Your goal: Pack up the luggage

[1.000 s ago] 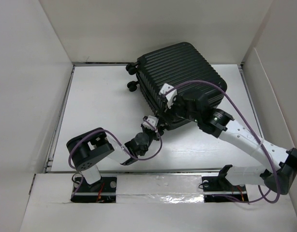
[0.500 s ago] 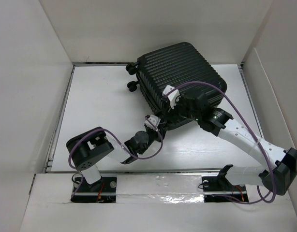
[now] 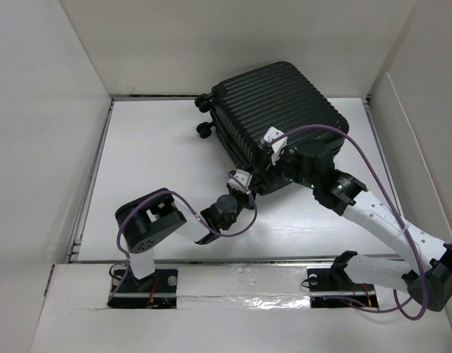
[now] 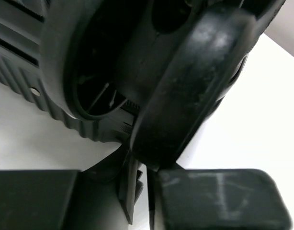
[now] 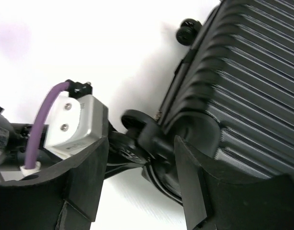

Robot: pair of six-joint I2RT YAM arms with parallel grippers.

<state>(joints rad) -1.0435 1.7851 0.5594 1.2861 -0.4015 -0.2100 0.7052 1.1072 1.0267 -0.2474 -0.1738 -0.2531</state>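
The luggage (image 3: 274, 110) is a black ribbed suitcase, closed, lying flat at the back of the white table. Two of its wheels (image 3: 204, 130) stick out on its left side. My left gripper (image 3: 246, 185) sits at the suitcase's near corner; in the left wrist view its jaws (image 4: 145, 191) are almost together right under a big black wheel (image 4: 195, 81). My right gripper (image 3: 279, 163) is open above the same corner. In the right wrist view its fingers (image 5: 84, 182) straddle the corner wheel (image 5: 154, 141) beside the ribbed shell (image 5: 252, 81), without pinching it.
White walls (image 3: 49, 147) enclose the table on the left, back and right. A raised white ledge (image 3: 233, 283) with the arm bases runs along the near edge. The left arm's wrist camera (image 5: 73, 122) lies close to my right gripper.
The suitcase has shifted slightly to the right. Both grippers have moved right with its near corner.
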